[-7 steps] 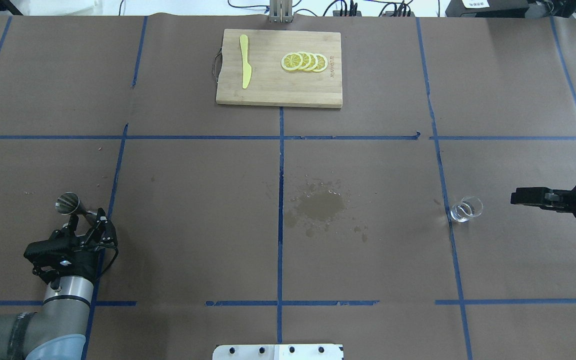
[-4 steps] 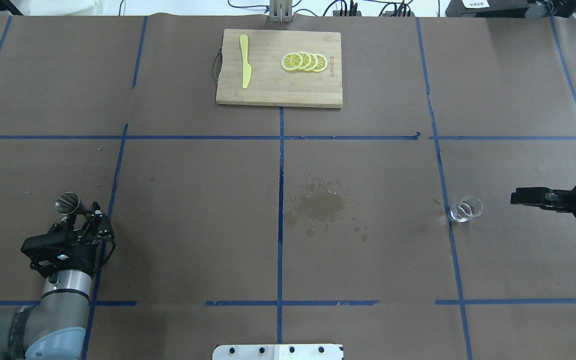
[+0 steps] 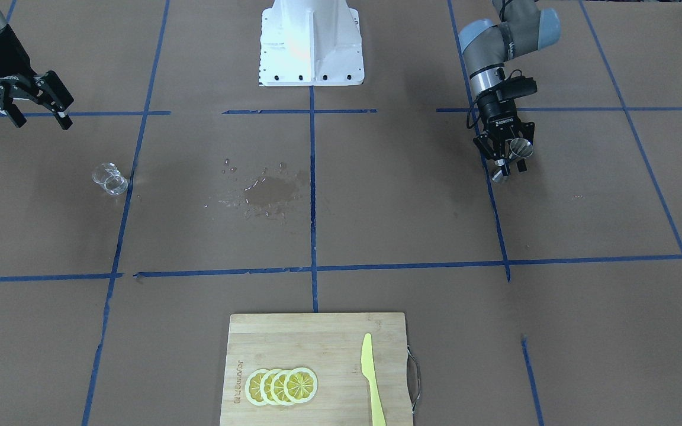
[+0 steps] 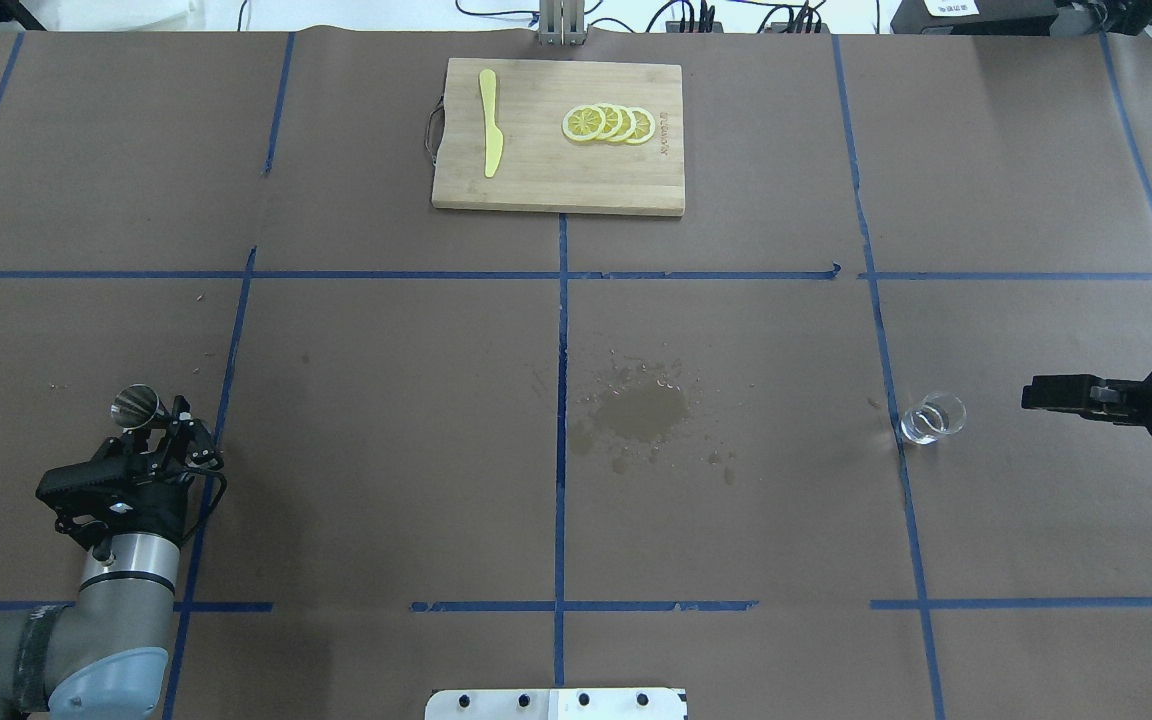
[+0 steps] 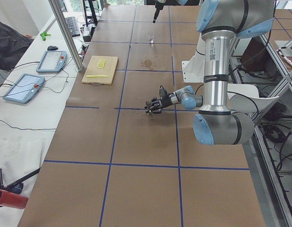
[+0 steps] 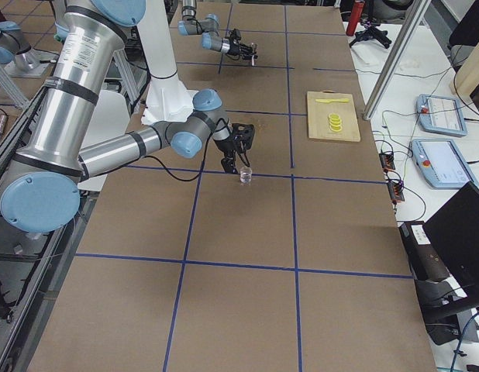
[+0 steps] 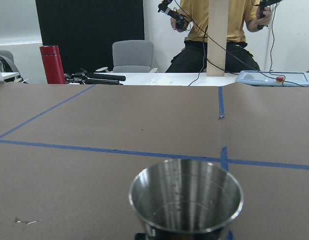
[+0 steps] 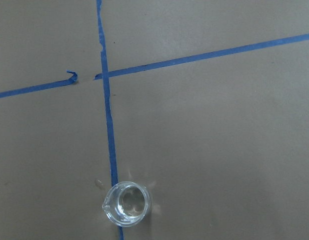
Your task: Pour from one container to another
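Brown paper point(image 4: 386, 400) is spread over the whole table and divided into large squares by blue tape point(image 4: 560, 500). At the edge far from the robot a wooden cutting board point(image 4: 536, 175) is laid flat, with overlapping lemon slices point(image 4: 608, 123) and a yellow knife point(image 4: 489, 122) on it. A wet stain point(image 4: 641, 412) with scattered droplets is seen near the table's middle. Beyond the table, in the left wrist view, a person point(image 7: 214, 30) in a yellow shirt and a red bottle point(image 7: 50, 65) can be made out.

Wide bare paper is left between the two arms, broken only by the stain; the board is well apart from both.

The left gripper point(image 3: 509, 164) is closing around the jigger's waist, low over the robot's left side of the table, close to a tape line. The jigger's long axis is plumb rather than slanted: the open upper mouth is straight above the lower cone. Whether the lower end touches the paper cannot be told.

The glass cup point(image 4: 932, 418) is stood upright on the robot's right side, touching a tape line, with its pouring lip turned toward the left of the right wrist view. The right gripper point(image 3: 41, 120) is held apart from it, fingers spread wide, with nothing between them.
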Motion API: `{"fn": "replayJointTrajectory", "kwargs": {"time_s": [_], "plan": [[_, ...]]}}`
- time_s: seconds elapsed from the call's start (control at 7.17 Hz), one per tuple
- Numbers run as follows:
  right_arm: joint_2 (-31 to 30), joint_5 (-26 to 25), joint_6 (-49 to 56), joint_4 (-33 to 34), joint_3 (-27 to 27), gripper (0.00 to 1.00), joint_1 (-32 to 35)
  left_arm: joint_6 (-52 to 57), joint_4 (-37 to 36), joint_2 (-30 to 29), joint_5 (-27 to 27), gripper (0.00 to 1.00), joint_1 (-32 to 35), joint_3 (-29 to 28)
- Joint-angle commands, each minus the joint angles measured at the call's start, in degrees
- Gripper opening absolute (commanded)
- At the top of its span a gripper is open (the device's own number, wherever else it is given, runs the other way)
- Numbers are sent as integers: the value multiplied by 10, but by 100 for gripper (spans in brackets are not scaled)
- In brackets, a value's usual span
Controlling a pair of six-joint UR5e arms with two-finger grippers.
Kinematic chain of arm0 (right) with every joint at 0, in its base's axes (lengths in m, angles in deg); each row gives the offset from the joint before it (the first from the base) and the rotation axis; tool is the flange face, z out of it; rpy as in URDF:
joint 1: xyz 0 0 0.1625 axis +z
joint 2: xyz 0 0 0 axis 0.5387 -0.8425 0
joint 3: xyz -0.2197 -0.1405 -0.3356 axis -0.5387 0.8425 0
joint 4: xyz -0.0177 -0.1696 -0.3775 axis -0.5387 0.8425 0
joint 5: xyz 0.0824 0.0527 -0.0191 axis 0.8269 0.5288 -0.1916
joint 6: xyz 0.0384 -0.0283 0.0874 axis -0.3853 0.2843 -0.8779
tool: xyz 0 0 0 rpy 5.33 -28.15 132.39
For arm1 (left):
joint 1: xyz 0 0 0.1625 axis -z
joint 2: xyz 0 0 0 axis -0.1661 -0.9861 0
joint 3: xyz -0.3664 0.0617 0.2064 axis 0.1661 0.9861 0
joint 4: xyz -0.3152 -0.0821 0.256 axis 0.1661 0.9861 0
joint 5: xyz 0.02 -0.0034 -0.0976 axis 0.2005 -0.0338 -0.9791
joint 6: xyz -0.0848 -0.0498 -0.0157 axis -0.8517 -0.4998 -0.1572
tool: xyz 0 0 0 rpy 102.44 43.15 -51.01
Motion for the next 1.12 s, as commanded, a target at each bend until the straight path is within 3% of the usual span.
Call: {"fn": "replayJointTrajectory", "kwargs": {"time_s": [0.0,0.56,0.7,0.98], "plan": [[-1,0,0,0,0,100,0,-40,0,3,1,0,0,6],[-2,-18,-1,0,0,100,-21,-20,1,17,10,0,38,88],[-2,-57,-9,0,0,100,-50,-1,2,13,8,0,38,120],[-2,-131,-36,0,-8,100,-117,38,5,-17,7,0,38,123]]}}
